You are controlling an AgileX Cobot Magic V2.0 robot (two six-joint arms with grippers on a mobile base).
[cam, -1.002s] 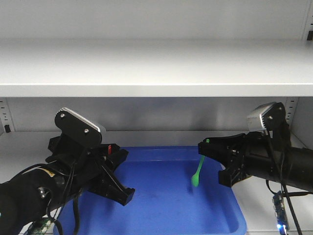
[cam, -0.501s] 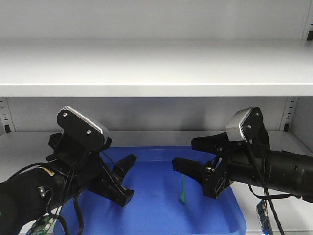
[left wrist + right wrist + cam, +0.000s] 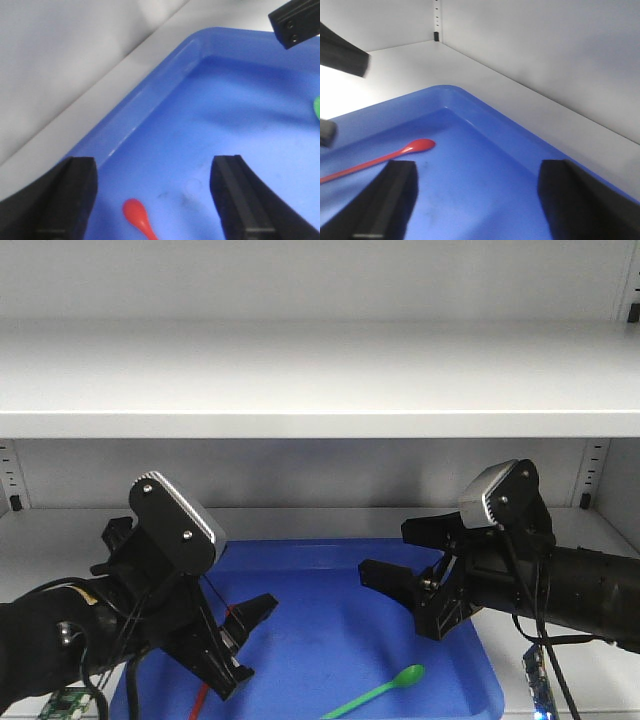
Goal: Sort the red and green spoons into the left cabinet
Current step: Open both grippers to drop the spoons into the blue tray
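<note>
Front view, nearest the camera: green spoon (image 3: 378,692) lying flat on the floor of the blue tray (image 3: 330,640), at the lower centre of the frame, bowl toward the right. Red spoon (image 3: 200,698) lies on the tray at lower left, partly hidden behind the left hand (image 3: 240,640); its bowl shows in the left wrist view (image 3: 137,216) and its handle and bowl in the right wrist view (image 3: 380,157). Left hand: fingers spread apart over the tray, holding nothing. Right hand (image 3: 405,590), centre right: fingers likewise spread and empty, above the tray. Behind: the tray rests on the lower shelf (image 3: 300,520) of the light grey left cabinet; upper shelf (image 3: 320,380) spans the frame above.
</note>
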